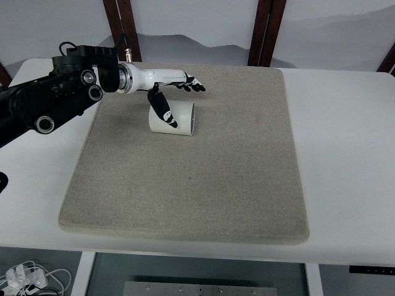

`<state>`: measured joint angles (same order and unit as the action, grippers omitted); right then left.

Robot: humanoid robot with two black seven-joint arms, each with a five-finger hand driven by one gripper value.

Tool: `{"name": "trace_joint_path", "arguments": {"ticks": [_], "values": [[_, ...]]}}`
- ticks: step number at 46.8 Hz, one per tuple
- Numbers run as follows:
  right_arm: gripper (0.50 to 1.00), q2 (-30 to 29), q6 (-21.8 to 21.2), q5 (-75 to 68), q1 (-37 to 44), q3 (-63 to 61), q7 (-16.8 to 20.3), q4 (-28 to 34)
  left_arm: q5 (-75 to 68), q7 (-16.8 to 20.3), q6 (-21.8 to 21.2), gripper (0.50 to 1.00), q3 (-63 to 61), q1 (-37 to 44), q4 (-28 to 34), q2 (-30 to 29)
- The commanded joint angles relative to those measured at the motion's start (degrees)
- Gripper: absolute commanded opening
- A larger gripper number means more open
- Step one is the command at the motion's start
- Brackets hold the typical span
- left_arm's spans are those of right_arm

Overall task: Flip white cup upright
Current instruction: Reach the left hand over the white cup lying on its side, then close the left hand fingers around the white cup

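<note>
The white cup lies on its side on the grey mat, in the mat's far left part, with its open mouth turned to the picture's right. The mat covers the middle of the white desk.

The left robot hand comes in from the left edge and sits over the cup. Its fingers stretch out to the right just behind the cup, and its thumb points down across the cup's near wall, touching or nearly touching it. The hand is spread, not clenched, and it grips nothing yet. The right arm does not show.

The cup looks light and stiff, likely plastic or paper, with a smooth, probably slippery wall. Lying on its round side it would roll readily if pushed, though the mat's rough weave should give some hold. It does not look fragile, yet a thin wall could give under a hard squeeze. The best hold appears to be across the body, thumb on the near wall and fingers on the far wall, about midway along, so the cup can be turned onto its base.
</note>
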<state>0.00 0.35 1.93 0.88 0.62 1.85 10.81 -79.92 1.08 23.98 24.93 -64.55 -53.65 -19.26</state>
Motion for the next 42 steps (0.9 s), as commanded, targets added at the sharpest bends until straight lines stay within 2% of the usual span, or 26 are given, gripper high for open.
{"name": "trace_joint_path", "arguments": {"ticks": [1,20,27,35,39,42], "values": [[0.952,0.0,0.0,0.0,0.0,0.0,0.0,0.0,-0.2,0.0,-0.9,0.966,-1.0,0.0,0.5,1.2],[0.952,0.0,0.0,0.0,0.0,0.0,0.1,0.0,-0.2,0.1,-2.5,0.939,-3.7,-0.1,2.7,1.4],[0.952,0.0,0.0,0.0,0.0,0.0,0.0,0.0,-1.0,0.1,-2.5,0.872,-3.7,0.0,2.7,1.4],[0.952,0.0,0.0,0.0,0.0,0.0,0.0,0.0,-1.6,0.1,-2.7,0.739,-4.4,0.0,2.7,1.4],[0.952,0.0,0.0,0.0,0.0,0.0,0.0,0.0,-1.7,0.1,-2.8,0.699,-4.4,-0.1,2.7,1.4],[0.952,0.0,0.0,0.0,0.0,0.0,0.0,0.0,-1.6,0.3,-2.8,0.622,-4.3,-0.2,2.7,1.4]]}}
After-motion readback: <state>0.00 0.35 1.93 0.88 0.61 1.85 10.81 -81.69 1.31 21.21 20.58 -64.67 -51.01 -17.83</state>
